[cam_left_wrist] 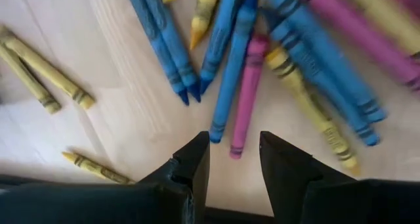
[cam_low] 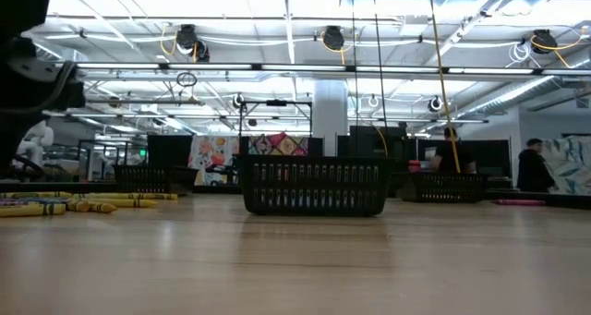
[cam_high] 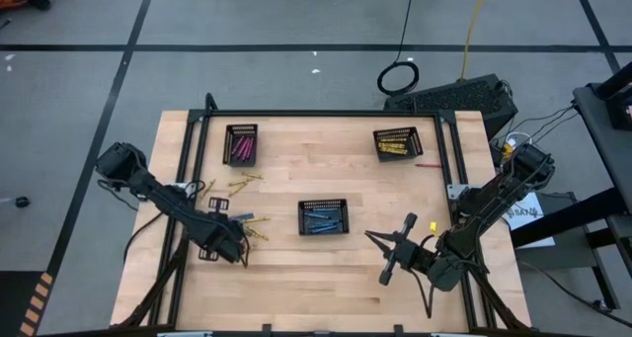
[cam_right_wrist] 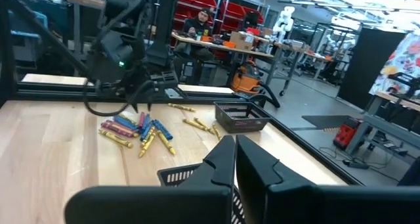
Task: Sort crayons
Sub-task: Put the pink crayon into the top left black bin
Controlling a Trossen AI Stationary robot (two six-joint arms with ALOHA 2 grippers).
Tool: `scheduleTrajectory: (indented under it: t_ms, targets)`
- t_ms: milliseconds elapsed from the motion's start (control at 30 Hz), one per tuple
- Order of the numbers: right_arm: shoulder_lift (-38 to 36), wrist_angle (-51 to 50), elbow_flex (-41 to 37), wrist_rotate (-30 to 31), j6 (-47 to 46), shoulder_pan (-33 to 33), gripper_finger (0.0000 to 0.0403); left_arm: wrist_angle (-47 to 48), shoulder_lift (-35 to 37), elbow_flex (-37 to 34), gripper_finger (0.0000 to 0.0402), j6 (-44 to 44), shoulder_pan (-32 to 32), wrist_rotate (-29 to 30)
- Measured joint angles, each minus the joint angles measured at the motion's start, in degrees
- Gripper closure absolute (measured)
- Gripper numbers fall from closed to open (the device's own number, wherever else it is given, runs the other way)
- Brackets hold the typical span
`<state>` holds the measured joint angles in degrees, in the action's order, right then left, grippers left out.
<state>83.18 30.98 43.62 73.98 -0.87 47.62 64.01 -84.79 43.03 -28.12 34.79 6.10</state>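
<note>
Hovering over a loose heap of crayons (cam_left_wrist: 262,60) at the left of the table (cam_high: 326,278), the left gripper (cam_left_wrist: 234,159) has its fingers partly apart and empty, the gap lined up just short of a pink crayon (cam_left_wrist: 246,99) and a blue one (cam_left_wrist: 230,73) lying side by side. More yellow crayons (cam_high: 242,184) lie scattered a little farther back on the left side. Beyond them, the far-left tray (cam_high: 241,144) already holds pink sticks. At the table's centre, the middle tray (cam_high: 325,217) holds blue ones. Toward the far right, a third tray (cam_high: 397,142) holds yellow crayons, and a single red crayon (cam_high: 428,165) lies on the wood just beside it. The right gripper (cam_high: 390,253) waits over the near right of the table with its fingers closed on nothing. The sort looks partway done: three trays have colours in them, but the mixed heap of blue, pink and yellow at the left, the scattered yellows and the lone red stick remain to be placed. No tray for the red stick shows.
</note>
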Motion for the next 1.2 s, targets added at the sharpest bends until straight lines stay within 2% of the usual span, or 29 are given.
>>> scheduleTrajectory:
  t_ms: [200,800,933,1100,1200]
  targets:
    - [0.0,0.0,0.0,-1.0,0.0,0.0,0.0403,-4.0,0.0,-2.9,0.0278,0.1,0.0,-2.4]
    - [0.0,0.0,0.0,-1.0,0.0,0.0,0.0403,-11.3,0.4,-6.5,0.0281,0.0,0.0,-4.1]
    - [0.0,0.0,0.0,-1.0,0.0,0.0,0.0403,-11.3,0.3,-6.5,0.0310,0.0,0.0,-4.9]
    - [0.0,0.0,0.0,-1.0,0.0,0.1,0.0403,-10.5,0.3,-5.7,0.0383,-1.0,0.0,-5.4]
    - [0.0,0.0,0.0,-1.0,0.0,0.1,0.0403,-9.3,0.6,-4.7,0.0392,-2.5,0.0,-5.5]
